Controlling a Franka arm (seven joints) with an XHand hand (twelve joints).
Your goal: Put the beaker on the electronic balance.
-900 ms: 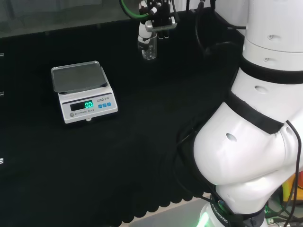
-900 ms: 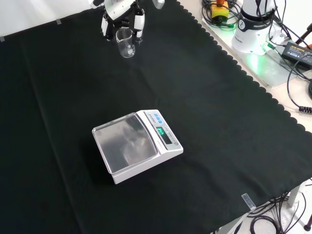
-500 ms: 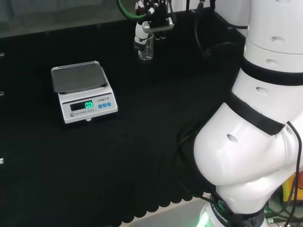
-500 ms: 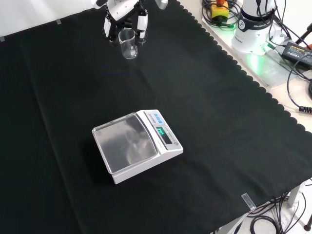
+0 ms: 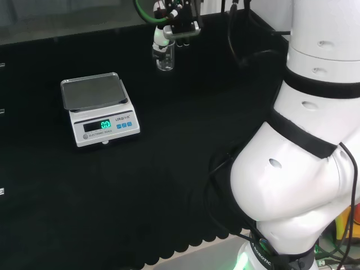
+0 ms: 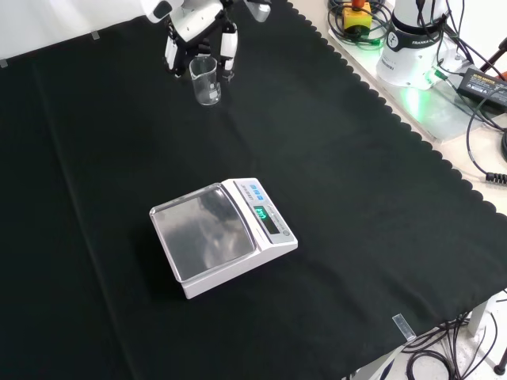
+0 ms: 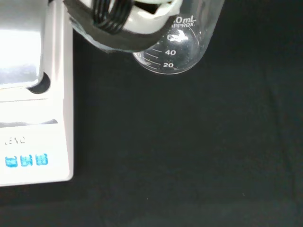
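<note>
The robot hand [image 6: 194,32] holds a small clear beaker [image 6: 204,81], with its fingers [image 6: 228,49] curled down around the upper part of the glass on both sides. In the front view the beaker is upright near the top of the picture, and I cannot tell there if its bottom touches the black cloth of the worktop [image 6: 356,190] or hangs just above it. In the head view the robot hand [image 5: 174,22] and the beaker [image 5: 164,56] are at the far side of the cloth, to the right of the electronic balance [image 5: 98,109] and farther away than it.

The balance [image 6: 222,233] stands well apart from the beaker, near the middle of the cloth in the front view. Its metal pan [image 6: 202,229] has nothing on it, and its display is lit green.

In the wrist view the beaker [image 7: 177,47] looks empty, with printed volume marks on its wall, and the white body of the balance [image 7: 35,109] with its blue buttons [image 7: 26,161] is beside it.
</note>
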